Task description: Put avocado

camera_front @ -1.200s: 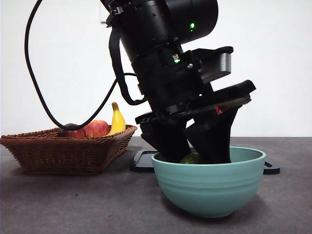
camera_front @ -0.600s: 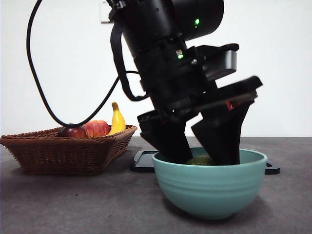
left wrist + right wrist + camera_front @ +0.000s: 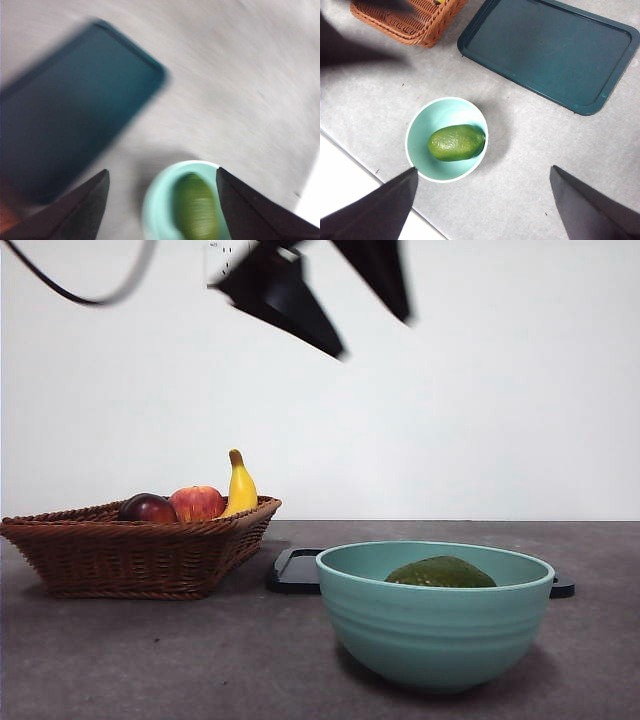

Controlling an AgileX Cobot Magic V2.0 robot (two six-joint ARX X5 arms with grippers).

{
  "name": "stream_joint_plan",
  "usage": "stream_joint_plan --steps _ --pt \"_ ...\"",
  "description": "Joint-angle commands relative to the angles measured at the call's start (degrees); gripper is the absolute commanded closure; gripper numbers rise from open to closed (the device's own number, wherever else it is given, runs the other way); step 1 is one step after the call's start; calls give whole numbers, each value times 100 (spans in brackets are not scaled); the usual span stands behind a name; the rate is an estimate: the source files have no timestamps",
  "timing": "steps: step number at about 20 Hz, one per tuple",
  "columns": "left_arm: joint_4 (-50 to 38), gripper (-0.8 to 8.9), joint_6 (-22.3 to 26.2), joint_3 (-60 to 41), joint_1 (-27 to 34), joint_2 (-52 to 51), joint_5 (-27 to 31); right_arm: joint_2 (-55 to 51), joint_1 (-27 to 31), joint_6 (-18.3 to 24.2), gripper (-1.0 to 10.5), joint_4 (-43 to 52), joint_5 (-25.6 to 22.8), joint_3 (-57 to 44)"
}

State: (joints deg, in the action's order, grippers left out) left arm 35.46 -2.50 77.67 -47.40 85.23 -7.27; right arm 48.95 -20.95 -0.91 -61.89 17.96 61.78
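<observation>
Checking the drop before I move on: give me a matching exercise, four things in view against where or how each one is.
Things:
1. avocado
2. banana
3. dark tray
4. left gripper

States:
A. standing up in the wicker basket
B. flat on the table, nothing on it
C. lying inside the teal bowl
D. open, high above the bowl

Pairs: 1-C, 2-A, 3-B, 4-D
</observation>
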Motion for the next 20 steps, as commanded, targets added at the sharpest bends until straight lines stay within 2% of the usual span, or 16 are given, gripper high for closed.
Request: stream_joint_plan --steps 1,6,9,15,18,20 --pt "118 472 -59 114 385 -345 -20 35 -13 -59 523 50 0 125" --pt "581 472 -55 -57 1447 -1233 -433 42 -13 -59 523 57 0 125" --pt "586 472 -48 -743 1764 -1862 -809 44 -13 -59 523 57 0 125" --pt "970 472 -20 -2319 1784 -3123 -1880 59 -22 -61 523 48 7 122" --pt "1394 472 107 -2444 1749 -3421 -2107 142 -26 -61 523 -28 70 50" --pt "1412 472 103 -2444 1746 -3539 -2107 229 -31 -63 523 -35 339 -131"
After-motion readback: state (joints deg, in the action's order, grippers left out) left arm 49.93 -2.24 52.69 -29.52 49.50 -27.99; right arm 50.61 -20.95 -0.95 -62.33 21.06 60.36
